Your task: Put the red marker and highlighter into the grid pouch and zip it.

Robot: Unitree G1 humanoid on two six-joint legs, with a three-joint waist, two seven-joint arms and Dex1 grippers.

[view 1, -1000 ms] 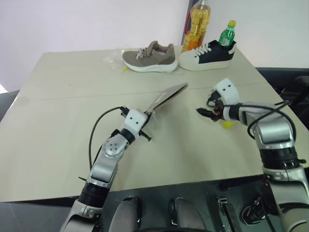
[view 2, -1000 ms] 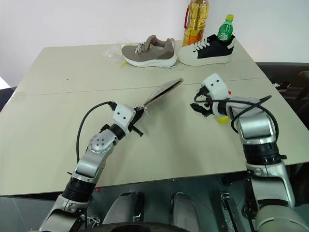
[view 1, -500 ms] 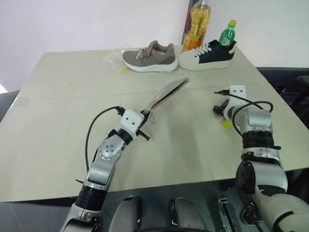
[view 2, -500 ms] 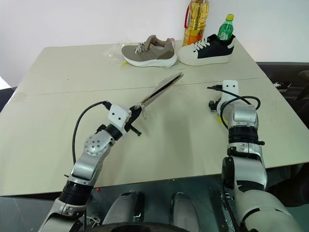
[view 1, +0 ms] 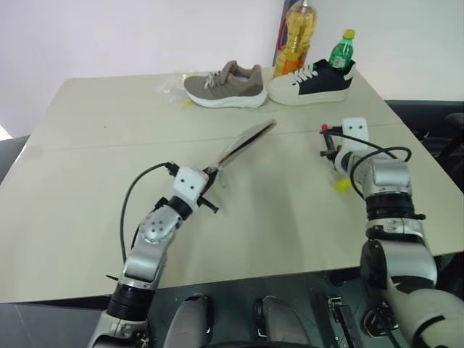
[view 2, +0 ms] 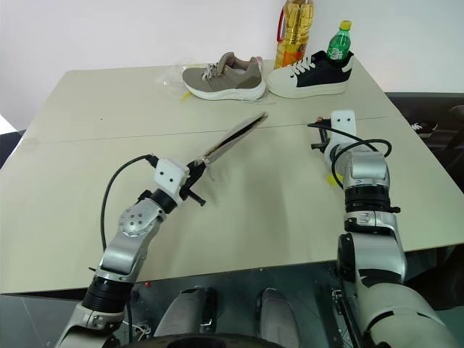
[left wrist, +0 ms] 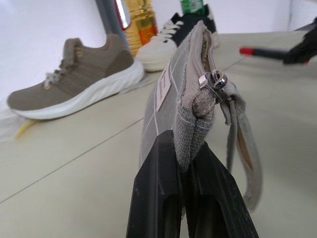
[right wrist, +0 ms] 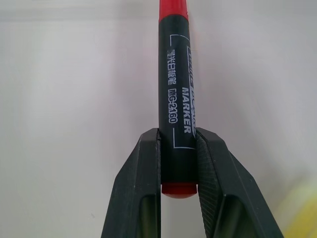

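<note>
the left gripper (left wrist: 190, 163) had its jaws clamped on the zipper end of the grid pouch (left wrist: 185, 94), which rose edge-up beyond the fingertips, its far end toward the shoes. the metal zipper pull (left wrist: 212, 81) sat just past the jaws, with a fabric loop hanging beside them and a small white label on the pouch's side. the right gripper (right wrist: 177, 163) had its jaws clamped on the red marker (right wrist: 177, 94), the dark printed barrel running straight out from between the fingers (right wrist: 143, 183) and a red end showing at each extremity. in the head views the marker (view 1: 328, 130) pointed from the right jaws toward the worktop's far edge, well apart from the pouch. the highlighter (view 1: 342, 185) lay on the worktop (view 1: 94, 145) close under the right wrist, behind the jaws. beyond both jaws, at the worktop's far edge, stood a brown shoe (view 1: 225, 85), a white and navy shoe (view 1: 310, 82), an oil bottle (view 1: 296, 36) and a green bottle (view 1: 341, 51).
</note>
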